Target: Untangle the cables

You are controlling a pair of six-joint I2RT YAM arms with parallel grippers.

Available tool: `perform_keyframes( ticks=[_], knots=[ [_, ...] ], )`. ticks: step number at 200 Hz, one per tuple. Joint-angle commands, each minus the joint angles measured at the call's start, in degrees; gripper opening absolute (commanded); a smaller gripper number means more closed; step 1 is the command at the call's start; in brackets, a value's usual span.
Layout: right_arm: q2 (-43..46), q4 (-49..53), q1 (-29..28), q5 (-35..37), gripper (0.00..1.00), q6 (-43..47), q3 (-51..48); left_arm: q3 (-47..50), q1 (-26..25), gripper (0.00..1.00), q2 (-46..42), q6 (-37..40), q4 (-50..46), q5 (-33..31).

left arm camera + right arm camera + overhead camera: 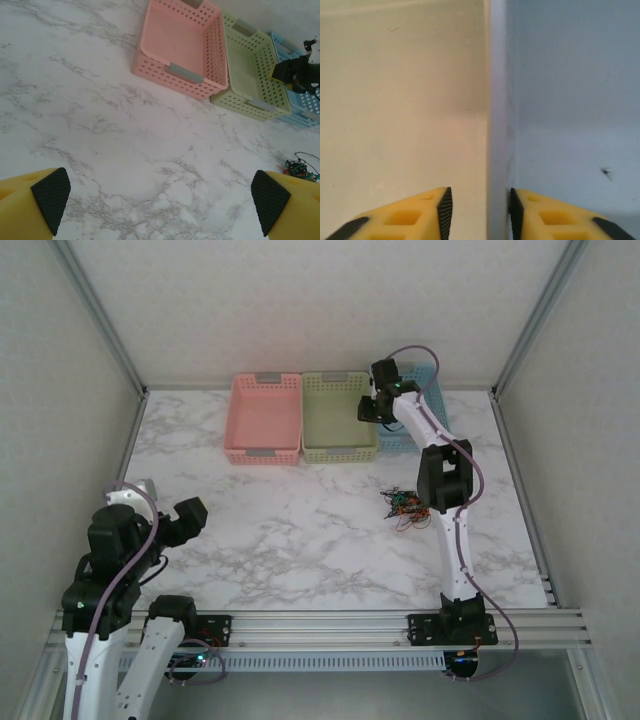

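Observation:
The cables (405, 508) are a small tangled bunch of thin black, green and red wires lying on the marble table, right of centre, beside the right arm's elbow. They also peek in at the right edge of the left wrist view (300, 167). My right gripper (378, 405) is far back, over the wall shared by the green basket (340, 416) and the blue basket (425, 390). Its fingers (479, 210) are open, straddling that wall with nothing gripped. My left gripper (185, 520) hangs wide open and empty over bare marble (160, 200) at the near left, far from the cables.
A pink basket (265, 418) stands left of the green one along the back edge. A tiny dark speck (606, 172) lies on the blue basket's floor. Metal frame posts border the table on both sides.

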State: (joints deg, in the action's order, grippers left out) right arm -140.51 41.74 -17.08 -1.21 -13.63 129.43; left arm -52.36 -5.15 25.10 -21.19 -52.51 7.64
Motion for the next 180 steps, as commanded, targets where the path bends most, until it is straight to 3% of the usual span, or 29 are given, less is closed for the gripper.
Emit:
perform_keyframes(
  ticks=[1,75,120,180],
  knots=[
    [3.01,0.45,-0.65,-1.97,0.49,-0.07,0.24,0.59,0.31,0.97,-0.63,-0.08,0.83,-0.43],
    [21.98,-0.13,-0.58,0.86,0.56,1.42,-8.85,0.58,0.34,0.98,-0.49,0.34,1.10,0.37],
    [40.98,-4.44,-0.65,1.42,0.56,0.00,-29.76,0.57,0.31,0.98,-0.06,0.22,1.06,0.27],
    [62.17,-1.93,-0.64,-1.39,0.55,-3.52,-62.92,0.59,0.31,0.98,-0.59,0.21,1.09,0.18]
  ],
)
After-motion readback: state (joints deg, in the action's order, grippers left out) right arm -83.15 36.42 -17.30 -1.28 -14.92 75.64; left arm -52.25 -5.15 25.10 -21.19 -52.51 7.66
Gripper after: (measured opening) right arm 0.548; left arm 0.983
